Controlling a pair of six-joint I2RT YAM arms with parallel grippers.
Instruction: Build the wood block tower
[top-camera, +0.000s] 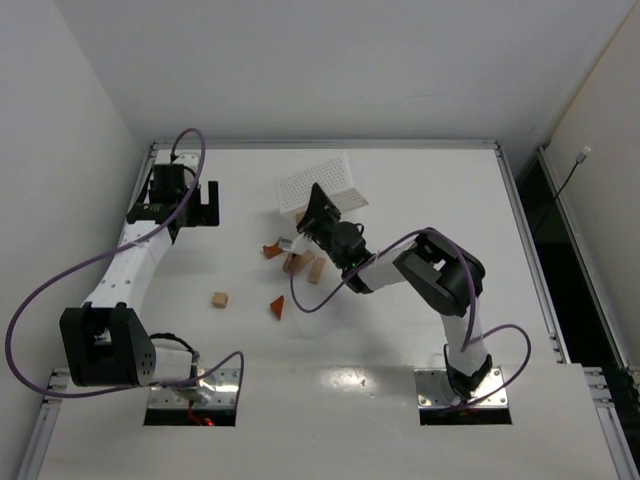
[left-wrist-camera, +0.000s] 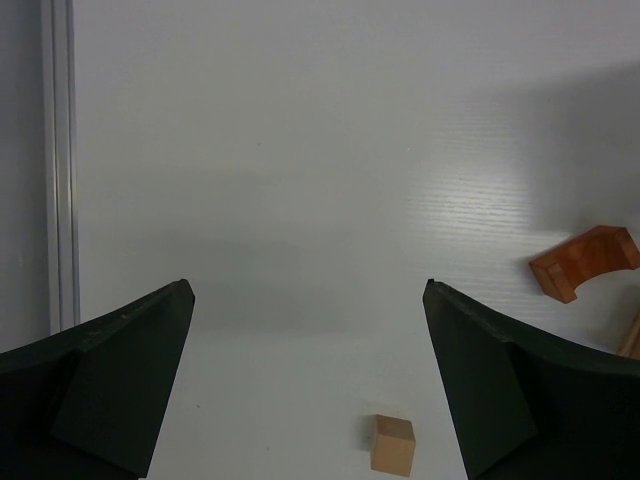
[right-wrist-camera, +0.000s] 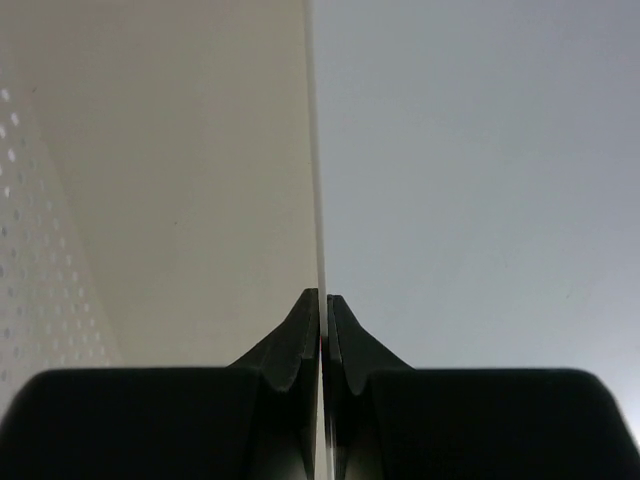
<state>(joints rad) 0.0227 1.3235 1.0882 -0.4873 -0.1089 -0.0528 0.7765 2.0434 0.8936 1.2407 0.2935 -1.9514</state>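
The white table (top-camera: 430, 190) carries a white bin (top-camera: 325, 180), which stands tilted near its far edge. Only the right wrist view shows that the right gripper (right-wrist-camera: 322, 300) is clenched on the thin wall of this bin; from the top this contact is not clear. The left gripper (top-camera: 212, 205), well to the left of the bin, is released, with its fingers wide apart and nothing between them. The wood blocks (top-camera: 300, 263) lie loose and unstacked just in front of the bin, below the right gripper. The left wrist view shows a reddish arch (left-wrist-camera: 585, 262) and a pale cube (left-wrist-camera: 392, 444) ahead of the left gripper. The red wedge (top-camera: 277, 306) appears only from the top.
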